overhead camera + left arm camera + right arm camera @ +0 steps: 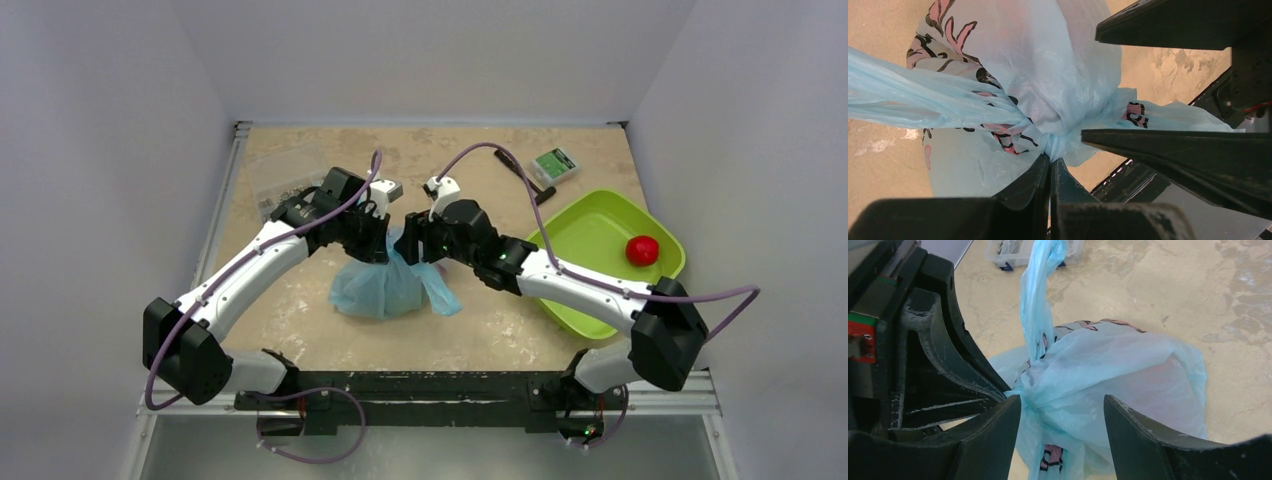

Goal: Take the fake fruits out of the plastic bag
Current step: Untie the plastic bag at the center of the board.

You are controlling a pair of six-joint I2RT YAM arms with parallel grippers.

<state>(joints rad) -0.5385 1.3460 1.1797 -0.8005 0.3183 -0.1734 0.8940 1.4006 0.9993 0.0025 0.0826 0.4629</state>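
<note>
The light-blue plastic bag (385, 288) lies bunched on the table centre, its top gathered into a twist. My left gripper (383, 240) is shut on that twist, as the left wrist view shows (1050, 161), with the bag (1048, 60) hanging beyond it. My right gripper (412, 246) is open, its jaws on either side of the bag's gathered neck (1063, 402), and the bag (1128, 365) bulges past them. The right gripper's fingers (1173, 150) also show in the left wrist view. A red round fruit (642, 249) lies in the lime-green tray (590, 225). Other fruits are hidden.
A clear compartment box (280, 180) stands at the back left and also shows in the right wrist view (1013, 252). A small green-and-white device (553, 165) and a black tool (524, 180) lie at the back right. The tray sits at the right edge.
</note>
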